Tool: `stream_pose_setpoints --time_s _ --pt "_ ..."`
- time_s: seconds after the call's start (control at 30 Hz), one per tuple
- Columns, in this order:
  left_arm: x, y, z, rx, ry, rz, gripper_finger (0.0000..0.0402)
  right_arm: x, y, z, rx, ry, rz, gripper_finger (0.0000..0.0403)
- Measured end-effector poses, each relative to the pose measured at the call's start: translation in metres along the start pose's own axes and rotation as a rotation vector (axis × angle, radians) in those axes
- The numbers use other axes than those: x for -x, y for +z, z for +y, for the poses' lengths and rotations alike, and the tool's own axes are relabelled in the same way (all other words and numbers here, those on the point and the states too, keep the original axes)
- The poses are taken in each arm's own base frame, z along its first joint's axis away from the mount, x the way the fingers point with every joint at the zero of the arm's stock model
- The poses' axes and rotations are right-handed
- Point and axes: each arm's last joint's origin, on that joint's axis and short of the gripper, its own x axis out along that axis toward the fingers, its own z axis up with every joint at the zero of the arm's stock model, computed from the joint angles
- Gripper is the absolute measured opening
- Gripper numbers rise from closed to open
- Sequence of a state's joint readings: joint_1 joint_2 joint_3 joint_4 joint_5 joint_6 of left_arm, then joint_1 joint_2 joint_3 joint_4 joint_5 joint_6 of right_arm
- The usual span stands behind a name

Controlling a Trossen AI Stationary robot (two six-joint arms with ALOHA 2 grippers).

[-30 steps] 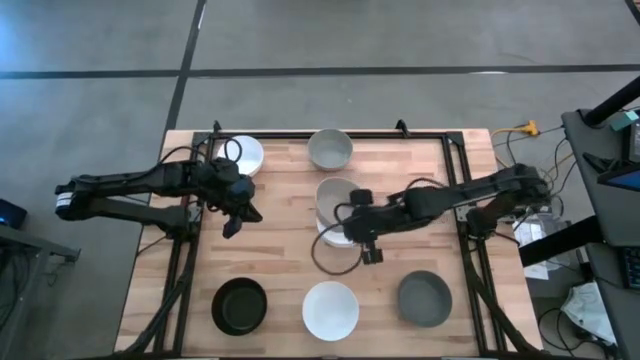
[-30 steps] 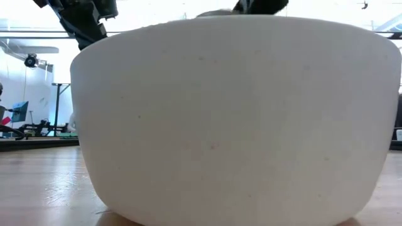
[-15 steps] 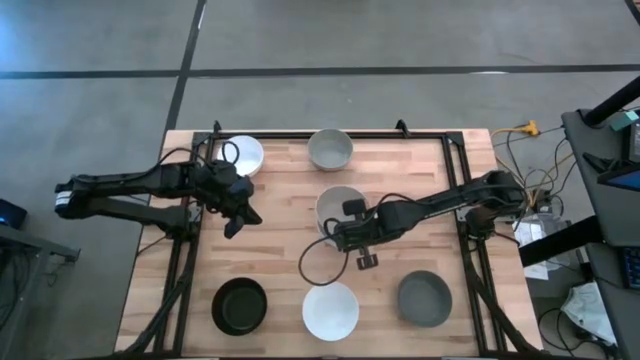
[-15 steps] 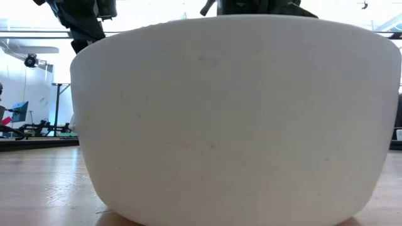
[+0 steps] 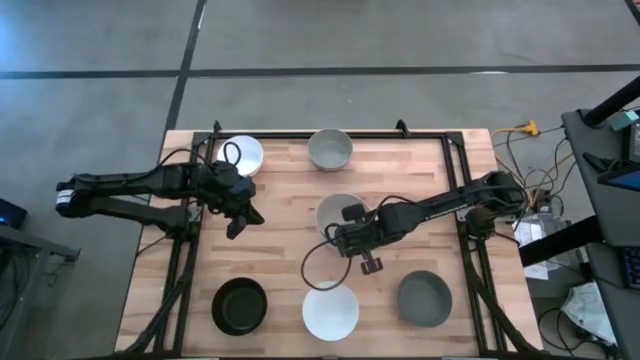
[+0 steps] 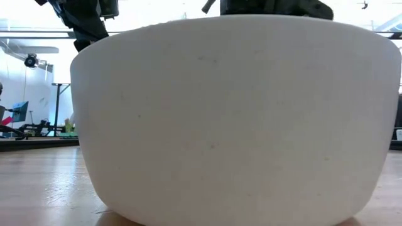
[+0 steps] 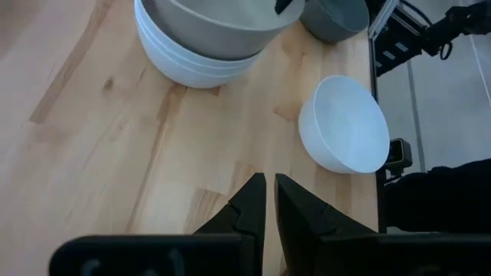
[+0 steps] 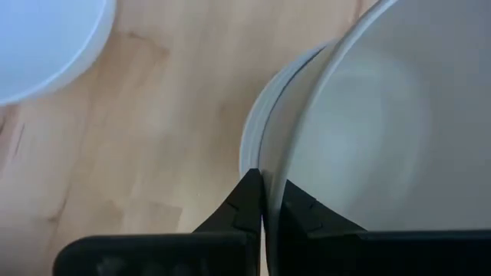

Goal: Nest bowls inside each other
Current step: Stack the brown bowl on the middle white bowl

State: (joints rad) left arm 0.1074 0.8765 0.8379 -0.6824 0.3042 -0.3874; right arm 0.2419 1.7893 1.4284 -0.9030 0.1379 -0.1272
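A grey bowl (image 5: 341, 209) tops a stack of white bowls (image 7: 192, 67) at the table's middle. My right gripper (image 8: 265, 195) is at the stack's near rim, shut on the grey bowl. My left gripper (image 7: 268, 201) is shut and hovers over bare wood left of the stack (image 5: 247, 220), touching nothing. Single bowls rest on their bases. Two are white, one at far left (image 5: 243, 155) and one at the near middle (image 5: 331, 312). A pale grey bowl (image 5: 330, 148) sits at the far middle, a black bowl (image 5: 241, 306) at near left and a grey bowl (image 5: 424, 298) at near right. My right gripper pinches the grey bowl's rim (image 8: 270, 157) on the stack's near side. One finger (image 8: 301, 208) is inside the bowl and the other finger (image 8: 244, 201) is outside, next to the white rim (image 8: 249, 146) below. The bowl sits in the stack.
The near white bowl (image 6: 232, 119) fills the low view and hides most of the table behind it. A black frame (image 5: 300, 136) runs along the far edge and both sides. Bare wood lies between the stack and the left gripper. Cables and equipment (image 5: 560, 230) stand beyond the right edge.
My right gripper has moved down, coming over the stack's near rim. The grey top bowl now covers more of the white bowls beneath it than it did a second ago. My left arm has barely moved.
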Motion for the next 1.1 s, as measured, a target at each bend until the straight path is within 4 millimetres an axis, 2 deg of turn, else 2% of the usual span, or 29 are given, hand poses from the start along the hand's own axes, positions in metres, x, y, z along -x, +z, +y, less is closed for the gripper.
stream_pose_setpoints --time_s 0.37,0.6,0.8,0.97,1.1 --pt "-0.004 0.0 0.001 0.002 0.007 0.012 0.0015 -0.001 -0.002 0.003 0.013 -0.003 0.014 0.0016" --pt "-0.007 -0.002 0.003 0.0 0.015 0.031 0.0015 0.001 0.0 0.002 -0.03 0.016 0.0 0.0068" --pt "-0.008 -0.002 0.003 -0.022 0.012 0.032 0.0015 0.014 0.01 -0.001 -0.043 0.01 -0.054 0.0111" --pt "-0.008 -0.002 0.003 -0.022 0.014 0.038 0.0015 0.019 0.012 -0.002 -0.098 0.011 -0.057 0.0103" --pt "-0.008 -0.003 0.003 -0.022 0.015 0.04 0.0015 0.018 0.003 -0.004 -0.251 -0.02 0.038 0.0073"
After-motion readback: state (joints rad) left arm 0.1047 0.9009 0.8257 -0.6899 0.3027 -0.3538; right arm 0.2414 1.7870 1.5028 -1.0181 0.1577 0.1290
